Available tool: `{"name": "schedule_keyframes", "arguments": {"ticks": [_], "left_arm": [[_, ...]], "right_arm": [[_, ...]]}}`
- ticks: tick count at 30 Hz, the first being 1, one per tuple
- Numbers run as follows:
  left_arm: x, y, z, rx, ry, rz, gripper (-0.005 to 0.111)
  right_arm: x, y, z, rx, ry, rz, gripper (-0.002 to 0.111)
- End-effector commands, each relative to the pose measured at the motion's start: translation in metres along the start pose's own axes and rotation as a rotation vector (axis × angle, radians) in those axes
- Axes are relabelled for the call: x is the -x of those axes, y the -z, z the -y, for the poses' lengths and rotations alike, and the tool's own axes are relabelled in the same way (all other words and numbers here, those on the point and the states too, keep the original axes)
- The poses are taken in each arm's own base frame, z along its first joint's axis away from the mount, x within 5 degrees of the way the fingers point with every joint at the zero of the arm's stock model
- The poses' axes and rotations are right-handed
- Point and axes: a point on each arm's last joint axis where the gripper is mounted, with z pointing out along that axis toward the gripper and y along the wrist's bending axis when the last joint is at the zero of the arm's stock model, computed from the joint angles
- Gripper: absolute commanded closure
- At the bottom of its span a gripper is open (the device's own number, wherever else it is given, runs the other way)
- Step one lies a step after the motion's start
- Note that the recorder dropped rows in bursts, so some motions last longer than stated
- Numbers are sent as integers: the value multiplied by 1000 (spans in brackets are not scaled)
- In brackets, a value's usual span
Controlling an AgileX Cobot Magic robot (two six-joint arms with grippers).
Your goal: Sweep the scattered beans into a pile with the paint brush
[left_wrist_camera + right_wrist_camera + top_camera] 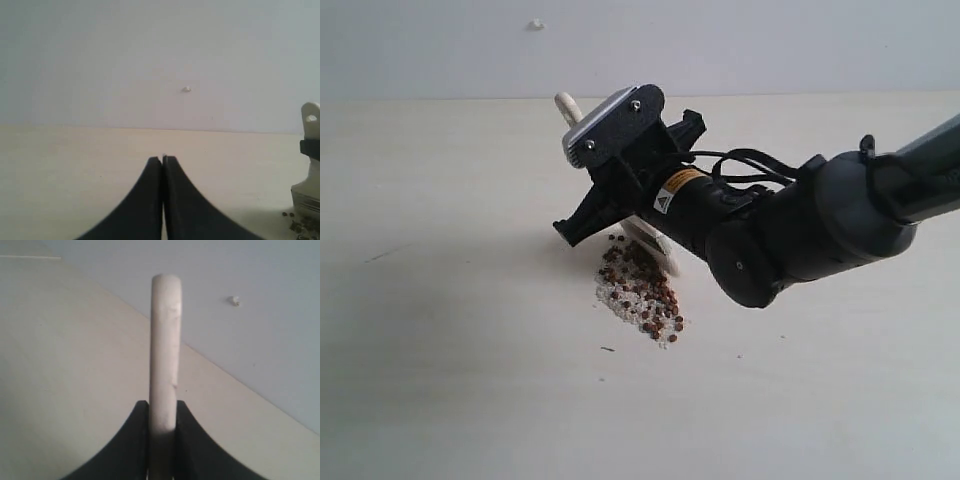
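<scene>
Your left gripper (163,159) has its fingers pressed together with nothing between them. It is held high over the pale table (440,380), well to the side of the work. From its wrist view you see the paint brush (311,165) at the edge, with a few beans (289,215) on the table beside the ferrule.

Near the middle of the exterior view, the beans lie in one compact pile (640,290). It is reddish-brown mixed with whitish crumbs and runs in a short diagonal band. A couple of specks sit just off its lower end. The brush stands tilted over it. The rounded handle end pokes up past the gripper body, and the off-white bristles touch the table at the pile's upper right edge.

Your right gripper (162,412) has its fingers clamped on the wooden handle, which stands between them in its wrist view. Its arm (840,215) reaches in from the right. A small white bump (535,24) marks the wall behind.
</scene>
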Motion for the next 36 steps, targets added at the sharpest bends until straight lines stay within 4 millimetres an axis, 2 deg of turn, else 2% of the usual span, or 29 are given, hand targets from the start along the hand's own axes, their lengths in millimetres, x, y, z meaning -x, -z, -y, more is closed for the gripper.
{"name": "schedule_keyframes", "arguments": {"ticks": [1,3,6,12,15,23,29,36], "left_arm": [[-1,0,0,-5,6,3,107],[-1,0,0,-5,6,3,107],[-1,0,0,-5,6,3,107],[-1,0,0,-5,6,3,107],[-1,0,0,-5,6,3,107],[-1,0,0,-5,6,3,107],[-1,0,0,-5,6,3,107],[-1,0,0,-5,6,3,107]], "right_arm": [[35,15,12,-16,-21,52,108],[50,23,16,-12,19,59,108],[59,29,19,-10,108,64,108],[60,30,19,139,324,131,108],[57,32,31,257,378,183,108],[59,37,69,547,333,385,108],[42,12,79,642,344,444,108],[23,-30,80,773,342,457,108]]}}
